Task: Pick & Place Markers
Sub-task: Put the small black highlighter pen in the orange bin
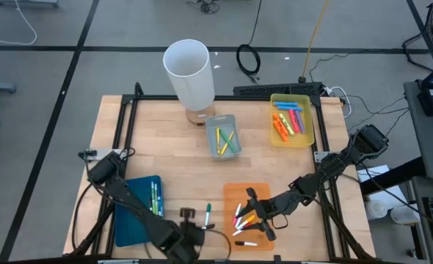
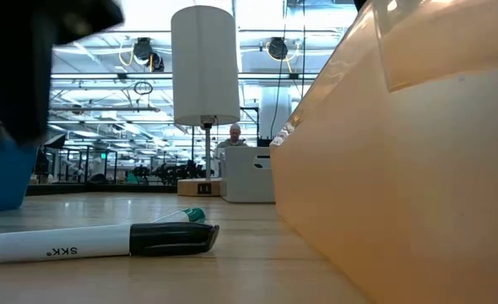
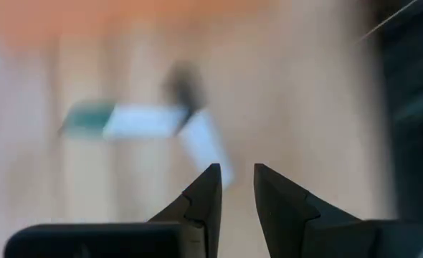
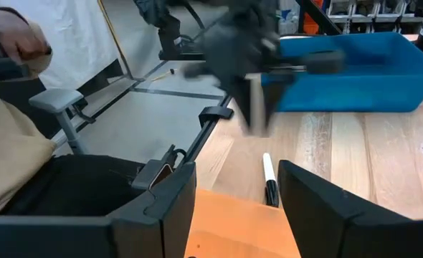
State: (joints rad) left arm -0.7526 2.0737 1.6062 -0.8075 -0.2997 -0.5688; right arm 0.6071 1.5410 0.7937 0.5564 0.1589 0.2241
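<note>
Wooden bench fills my overhead view, with four trays on it; I place everything against the orange tray at the near edge. Well to its left lies the blue tray, already holding a few markers. My left gripper hovers between the two trays, its jaws a narrow gap apart and empty, pointing at a green-capped marker and a black-capped marker lying loose on the bench just left of the orange tray. In that tray several markers remain, and my right gripper hangs over them, jaws wide apart, holding nothing. Farther back, the grey tray and yellow tray hold sorted markers. I judge the sorting partly done.
</note>
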